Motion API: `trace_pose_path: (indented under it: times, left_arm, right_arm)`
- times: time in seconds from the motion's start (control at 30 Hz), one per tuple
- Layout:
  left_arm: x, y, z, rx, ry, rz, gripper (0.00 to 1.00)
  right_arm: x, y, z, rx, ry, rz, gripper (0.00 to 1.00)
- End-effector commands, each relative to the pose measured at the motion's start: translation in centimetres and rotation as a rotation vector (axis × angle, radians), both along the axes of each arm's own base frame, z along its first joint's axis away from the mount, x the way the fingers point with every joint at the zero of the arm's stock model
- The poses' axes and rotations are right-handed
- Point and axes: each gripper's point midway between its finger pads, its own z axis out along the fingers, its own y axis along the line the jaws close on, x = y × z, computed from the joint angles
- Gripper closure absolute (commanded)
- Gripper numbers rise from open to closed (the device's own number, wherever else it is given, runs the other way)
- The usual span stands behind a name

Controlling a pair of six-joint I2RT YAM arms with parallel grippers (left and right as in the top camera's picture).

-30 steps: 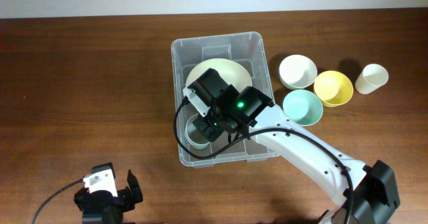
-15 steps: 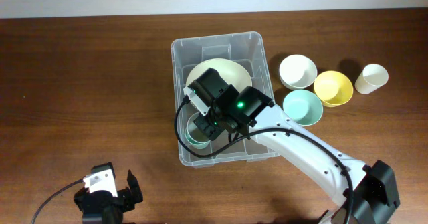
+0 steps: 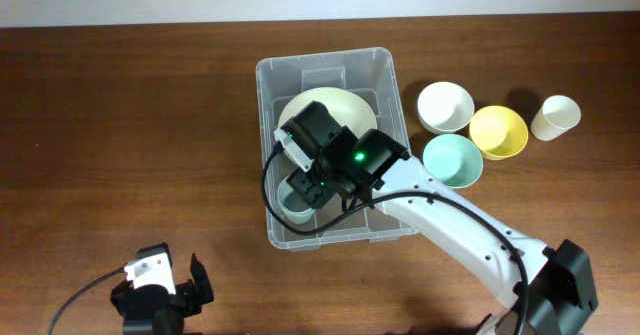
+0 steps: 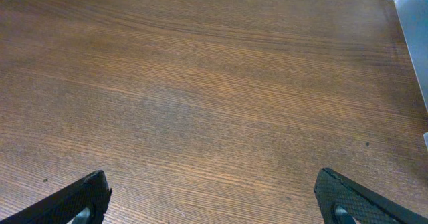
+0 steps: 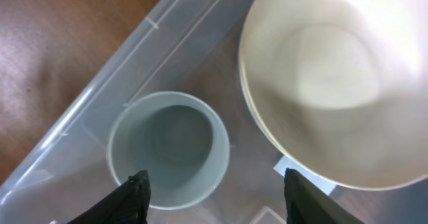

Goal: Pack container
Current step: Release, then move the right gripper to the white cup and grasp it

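Two fingers of the right gripper (image 5: 215, 184) stand apart and grip nothing. Just below them a pale green cup (image 5: 167, 147) sits upright on the floor of the container (image 3: 325, 55), nearer one finger than the other. Beyond the fingers, in the same container, lies a big cream bowl (image 5: 334, 77).

The container rests mid-counter (image 3: 120, 125). It looks light, thin-walled and slick, and it would likely flex, so the rolled rim at a short end seems the surest hold. The right arm slants in over its near right corner, wrist turned down.

Further right of the fingers wait a teal bowl (image 3: 452, 161), a yellow bowl (image 3: 498, 131), a white bowl (image 3: 445, 106) and a cream cup (image 3: 555, 117). Far left, the left gripper (image 4: 210, 197) hangs low over the counter, fingers spread wide.
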Motion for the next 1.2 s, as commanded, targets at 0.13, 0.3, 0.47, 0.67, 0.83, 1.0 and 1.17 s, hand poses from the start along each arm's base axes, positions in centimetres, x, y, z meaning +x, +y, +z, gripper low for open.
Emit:
trace_pose_path:
  times: [0.13,0.3,0.47,0.67,0.83,1.0,1.17]
  left_arm:
    - [-0.1,0.2,0.7,0.005,-0.02,0.012,0.0]
    - [-0.1,0.2,0.7,0.005,-0.02,0.012,0.0]
    - [-0.1,0.2,0.7,0.005,-0.02,0.012,0.0]
    - [-0.1,0.2,0.7,0.005,-0.02,0.012,0.0]
    - [-0.1,0.2,0.7,0.005,-0.02,0.012,0.0]
    - [-0.1,0.2,0.7,0.005,-0.02,0.012,0.0]
    - [-0.1,0.2,0.7,0.005,-0.02,0.012,0.0]
  right_arm:
    - [7.3,-10.5,6.9,0.017,-0.176,-0.461,0.41]
    - [10.6,-26.0,9.4,0.02,-0.198,-0.884,0.41]
    - [11.1,-39.4,7.3,-0.013,-0.183,-1.219,0.4]
    - [10.1,-49.5,3.6,0.047,-0.137,-1.502,0.31]
    - [10.7,-52.4,-1.3,0.086,-0.048,-1.549,0.32]
    - [14.6,-51.0,-7.1,0.228,0.034,-1.441,0.31]
    - [14.9,-51.3,-10.7,0.217,0.083,-1.452,0.32]
